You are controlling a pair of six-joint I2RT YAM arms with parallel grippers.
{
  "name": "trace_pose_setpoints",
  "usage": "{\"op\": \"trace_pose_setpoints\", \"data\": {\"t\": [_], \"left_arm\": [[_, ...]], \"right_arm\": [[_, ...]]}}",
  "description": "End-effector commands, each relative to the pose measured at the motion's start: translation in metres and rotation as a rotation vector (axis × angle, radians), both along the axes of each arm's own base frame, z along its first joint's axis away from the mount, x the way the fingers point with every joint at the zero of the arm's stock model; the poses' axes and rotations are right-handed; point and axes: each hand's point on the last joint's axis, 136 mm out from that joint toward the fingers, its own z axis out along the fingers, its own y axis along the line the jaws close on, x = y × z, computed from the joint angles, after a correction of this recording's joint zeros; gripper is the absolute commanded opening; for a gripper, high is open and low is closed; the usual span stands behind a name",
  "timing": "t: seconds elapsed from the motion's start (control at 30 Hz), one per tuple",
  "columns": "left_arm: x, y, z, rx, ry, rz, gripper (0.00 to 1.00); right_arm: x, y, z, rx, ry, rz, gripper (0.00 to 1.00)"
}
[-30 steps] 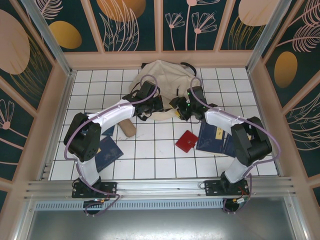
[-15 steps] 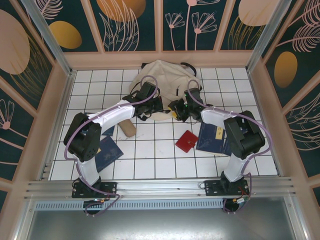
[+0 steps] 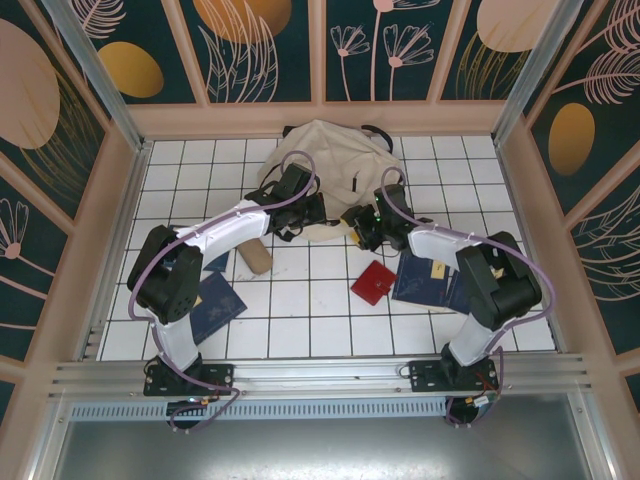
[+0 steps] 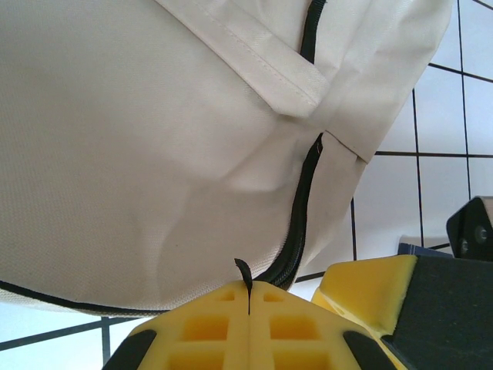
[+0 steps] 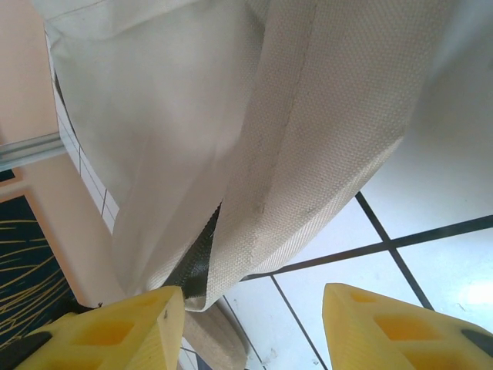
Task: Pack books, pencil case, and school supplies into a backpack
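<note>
Cream backpack (image 3: pixel 322 160) could have dragged rather than unzipped, as the left gripper (image 4: pixel 249 290) pinched the zip pull (image 4: pixel 243 269) while the right gripper (image 5: pixel 253 299) stood open, empty

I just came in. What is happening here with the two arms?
Both arms work at the near edge of the backpack. The left tool is shut on its zip pull; the right tool stands open at a fabric fold. The books, pencil case and red case lie on the table, not packed.
</note>
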Motion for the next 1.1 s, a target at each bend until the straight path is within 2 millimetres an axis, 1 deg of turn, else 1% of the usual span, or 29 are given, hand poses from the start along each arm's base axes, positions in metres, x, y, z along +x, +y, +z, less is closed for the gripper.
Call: {"op": "trace_pose_setpoints", "data": {"t": [0.0, 0.07, 0.3, 0.4, 0.5, 0.53, 0.6, 0.67, 0.7, 0.77, 0.83, 0.93, 1.0, 1.07], "left_arm": [[0.006, -0.001, 0.014, -0.016, -0.033, -0.007, 0.0], [0.005, -0.001, 0.013, -0.016, -0.031, -0.006, 0.0], [0.003, 0.0, 0.011, -0.011, -0.025, -0.012, 0.0], [0.003, 0.001, 0.012, -0.011, -0.025, -0.01, 0.0], [0.003, 0.0, 0.012, -0.012, -0.025, -0.01, 0.0], [0.004, 0.0, 0.013, -0.012, -0.026, -0.009, 0.0], [0.003, 0.0, 0.013, -0.012, -0.025, -0.01, 0.0], [0.005, 0.003, 0.013, -0.003, -0.03, 0.003, 0.0], [0.006, 0.007, 0.012, 0.013, -0.033, 0.022, 0.0], [0.009, 0.022, 0.011, 0.073, -0.045, 0.079, 0.0], [0.011, 0.046, 0.005, 0.167, -0.061, 0.152, 0.0], [0.007, 0.08, -0.002, 0.254, -0.065, 0.249, 0.0], [0.005, 0.098, -0.003, 0.277, -0.077, 0.296, 0.0], [0.004, 0.115, 0.008, 0.282, -0.104, 0.34, 0.0]], "right_arm": [[0.005, 0.009, -0.004, 0.039, 0.006, 0.014, 0.5], [0.008, 0.01, -0.005, 0.03, -0.003, 0.014, 0.48], [0.026, 0.012, -0.001, 0.023, -0.055, 0.038, 0.48], [0.029, 0.014, -0.001, 0.033, -0.063, 0.045, 0.48], [0.028, 0.014, -0.008, 0.026, -0.04, 0.045, 0.46], [0.027, 0.014, -0.011, 0.025, -0.033, 0.045, 0.44], [0.026, 0.015, -0.016, 0.028, -0.021, 0.047, 0.36], [0.026, 0.014, -0.017, 0.024, -0.019, 0.048, 0.21], [0.027, 0.012, -0.017, 0.013, -0.023, 0.046, 0.15], [0.028, 0.003, -0.015, -0.023, -0.04, 0.032, 0.06], [0.029, -0.014, -0.011, -0.052, -0.058, 0.011, 0.0], [0.028, -0.039, -0.004, -0.085, -0.075, -0.02, 0.0], [0.026, -0.049, -0.003, -0.094, -0.071, -0.027, 0.0], [0.024, -0.055, -0.003, -0.099, -0.063, -0.026, 0.0]]}}
